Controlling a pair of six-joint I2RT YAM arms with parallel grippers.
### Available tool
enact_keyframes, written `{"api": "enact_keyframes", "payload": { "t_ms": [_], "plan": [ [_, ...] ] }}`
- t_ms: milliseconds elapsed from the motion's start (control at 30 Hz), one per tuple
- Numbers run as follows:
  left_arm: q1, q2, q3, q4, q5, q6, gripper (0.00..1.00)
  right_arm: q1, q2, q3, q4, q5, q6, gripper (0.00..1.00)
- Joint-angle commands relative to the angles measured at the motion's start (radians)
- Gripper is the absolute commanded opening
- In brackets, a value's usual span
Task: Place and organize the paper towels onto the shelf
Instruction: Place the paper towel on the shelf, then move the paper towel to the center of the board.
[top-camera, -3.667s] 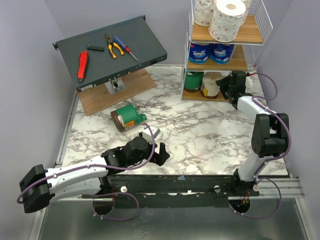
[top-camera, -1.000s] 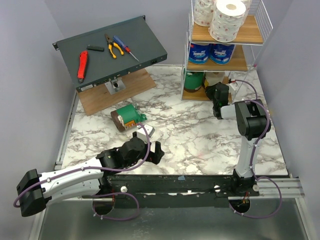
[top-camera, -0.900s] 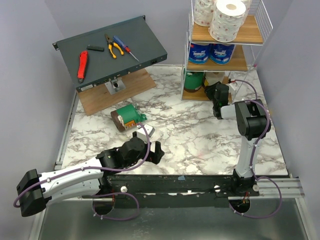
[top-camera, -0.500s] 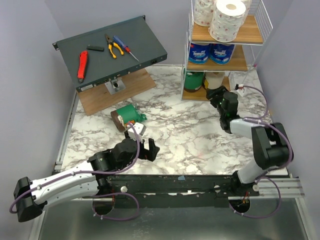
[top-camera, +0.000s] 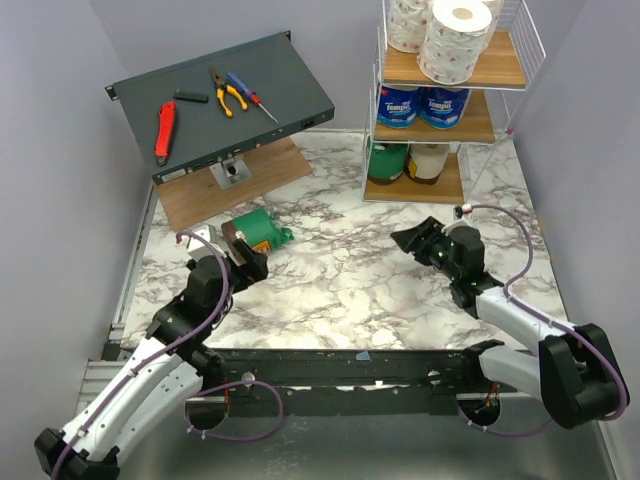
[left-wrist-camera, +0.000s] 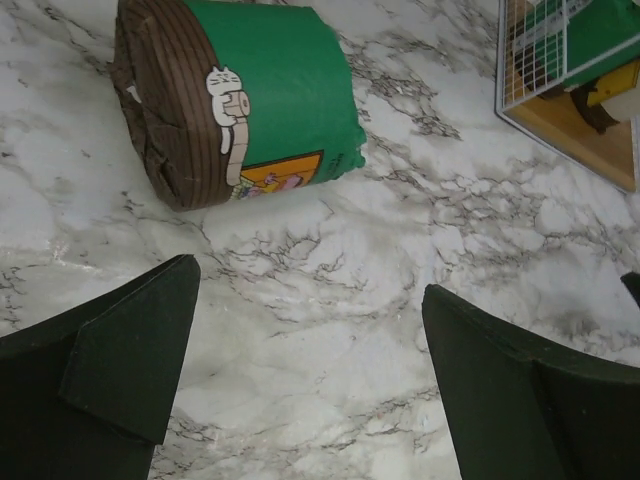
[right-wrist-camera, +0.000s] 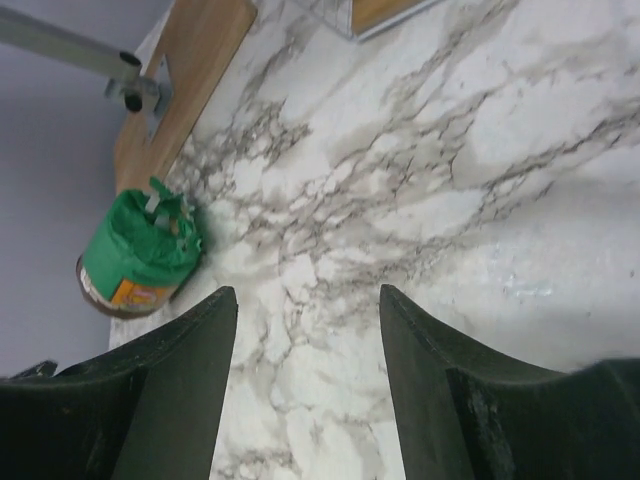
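Currently, a green paper towel roll (top-camera: 257, 232) is laid on its side well left of the shelf (top-camera: 452, 189). Nearby, the left gripper (left-wrist-camera: 308, 290) is spread wide and empty. The right gripper (right-wrist-camera: 305, 300), before the shelf, is parted, with nothing held.

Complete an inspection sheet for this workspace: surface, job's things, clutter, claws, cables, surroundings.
Surface: white-and-grey marbled tabletop.
Job's things: green paper-towel roll with brown ends lies on its side on the tabletop; three-tier white wire shelf with wooden boards holds speckled white rolls on top, blue-and-white rolls in the middle, a second green roll and a cream-and-brown roll at the bottom.
Clutter: dark grey slanted metal panel carrying hand tools.
Claws: left claw open, empty, facing the loose roll; right claw open, empty, above bare tabletop.
Cables: purple cables loop along both arms.
Surroundings: plain grey walls.
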Motion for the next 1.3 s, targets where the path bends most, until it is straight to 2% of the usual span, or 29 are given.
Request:
{"api": "enact_keyframes", "payload": {
  "t_ms": [0,167,367,467,667,767,933,1267],
  "plan": [
    [0.155,-0.009,-0.008,-0.023,0.140,-0.097,0.98,0.011,-0.053,-0.049,0.000,-0.146,0.006,0.63],
    [0.262,0.002,-0.040,0.019,0.169,-0.198,0.96,0.042,0.055,0.004,0.113,-0.264,0.019,0.63],
    [0.353,0.013,-0.087,0.060,0.149,-0.306,0.89,0.248,0.277,0.189,0.148,-0.165,-0.005,0.61],
    [0.390,0.021,-0.118,0.096,0.161,-0.344,0.87,0.308,0.411,0.283,0.213,-0.147,0.028,0.60],
    [0.417,0.072,-0.142,0.203,0.220,-0.333,0.89,0.347,0.688,0.496,0.305,-0.214,0.092,0.61],
    [0.428,0.103,-0.140,0.237,0.223,-0.327,0.89,0.363,0.795,0.623,0.272,-0.220,0.091,0.61],
    [0.452,0.143,-0.127,0.264,0.227,-0.302,0.89,0.373,0.928,0.789,0.188,-0.182,0.098,0.61],
    [0.476,0.247,-0.125,0.340,0.341,-0.309,0.87,0.406,1.114,0.965,0.193,-0.262,0.123,0.61]
  ]
}}
